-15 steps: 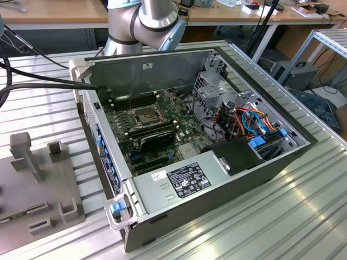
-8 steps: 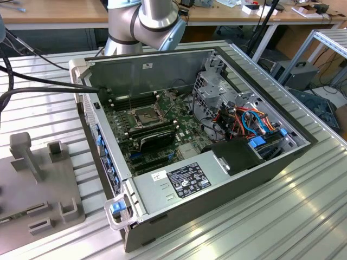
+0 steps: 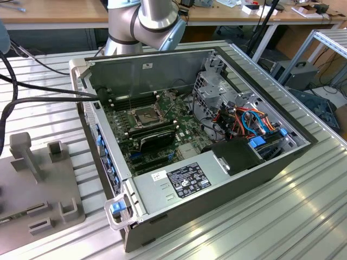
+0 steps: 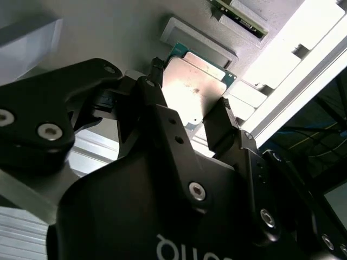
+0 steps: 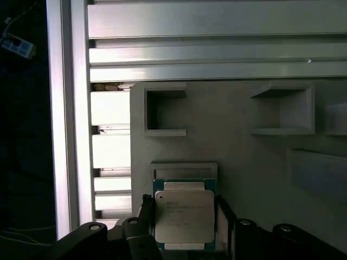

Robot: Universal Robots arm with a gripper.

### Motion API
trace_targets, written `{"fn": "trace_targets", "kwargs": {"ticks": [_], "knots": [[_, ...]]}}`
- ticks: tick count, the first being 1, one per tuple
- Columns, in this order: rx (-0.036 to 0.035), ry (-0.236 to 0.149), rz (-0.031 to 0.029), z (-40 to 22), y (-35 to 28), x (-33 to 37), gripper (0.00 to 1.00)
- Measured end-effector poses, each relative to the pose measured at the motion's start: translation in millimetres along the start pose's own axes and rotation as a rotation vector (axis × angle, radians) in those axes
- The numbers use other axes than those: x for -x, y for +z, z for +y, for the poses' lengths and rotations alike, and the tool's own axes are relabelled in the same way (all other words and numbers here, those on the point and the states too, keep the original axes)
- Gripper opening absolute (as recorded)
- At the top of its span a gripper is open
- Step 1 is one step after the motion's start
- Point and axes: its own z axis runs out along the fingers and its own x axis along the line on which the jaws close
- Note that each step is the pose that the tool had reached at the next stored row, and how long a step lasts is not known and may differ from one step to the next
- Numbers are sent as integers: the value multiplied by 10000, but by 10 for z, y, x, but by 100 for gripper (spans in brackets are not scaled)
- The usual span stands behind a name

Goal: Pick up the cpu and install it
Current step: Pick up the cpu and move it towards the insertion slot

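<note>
Cpu (image 5: 184,216): a flat square chip with a dull silver top and a green rim, lying level between the two black fingers (image 5: 225,216) in both wrist views.
Gripper (image 5: 185,206): half open around the cpu, one finger against each of two opposite edges.
Place of cpu: over the grey holder plate (image 5: 233,146), just beside a shallow raised frame (image 5: 184,169); whether it rests on the plate or is held just above it cannot be told.
Holder plate: two open square pockets (image 5: 165,111) further along it, set on a ribbed aluminium table (image 5: 217,54).
Computer case (image 3: 217,206): open on the table in the exterior view, its socket (image 3: 146,115) on the green board.
Arm (image 3: 146,21): behind the case.
</note>
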Motion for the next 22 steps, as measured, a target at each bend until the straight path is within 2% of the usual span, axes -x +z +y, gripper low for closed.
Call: {"fn": "trace_targets", "kwargs": {"ticks": [8,12,17,22], "knots": [[0,0,0,-1,143,0,55],[-1,0,2,-2,147,0,55],[-1,0,1,-2,212,0,55],[-1,1,1,-2,216,0,55]]}}
